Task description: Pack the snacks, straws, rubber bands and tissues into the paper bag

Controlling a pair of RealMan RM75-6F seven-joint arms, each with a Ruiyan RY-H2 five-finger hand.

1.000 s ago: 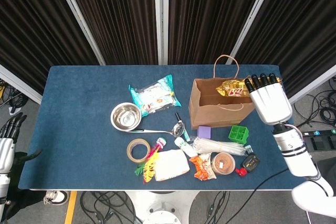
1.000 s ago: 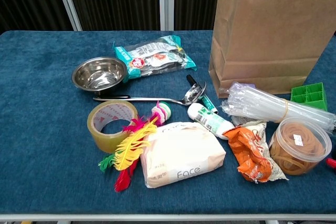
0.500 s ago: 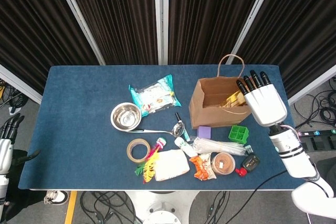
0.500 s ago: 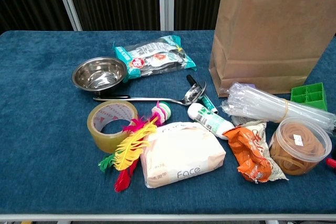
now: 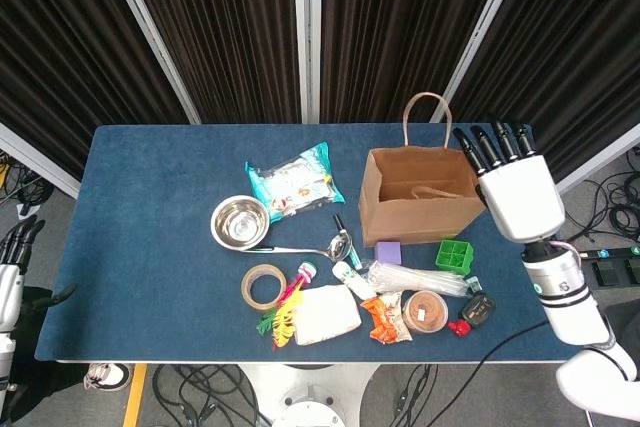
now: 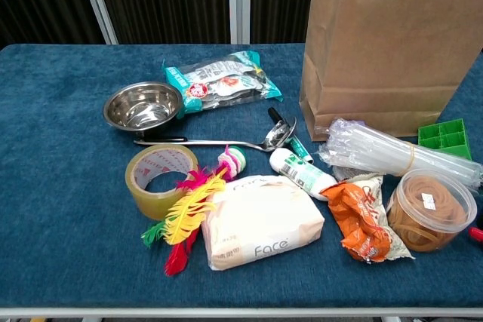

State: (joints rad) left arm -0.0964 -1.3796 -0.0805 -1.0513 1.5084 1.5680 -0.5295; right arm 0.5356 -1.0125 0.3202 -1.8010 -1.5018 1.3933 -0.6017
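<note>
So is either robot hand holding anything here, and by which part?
Nothing is held. The right robot hand hovers empty beside the paper bag; the left robot hand hangs off-table, empty.

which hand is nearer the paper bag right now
Right. The right hand hovers beside the paper bag, at its right edge, fingers apart and holding nothing. The left hand hangs off the table's far left side, well away from the bag.

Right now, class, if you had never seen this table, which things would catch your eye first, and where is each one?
The tall brown paper bag stands open at the table's far right, with the white right hand raised beside its rim, fingers apart and holding nothing. Near the front edge, the bright feather toy lies between the tape roll and the tissue pack. A shiny steel bowl sits left of centre.
</note>
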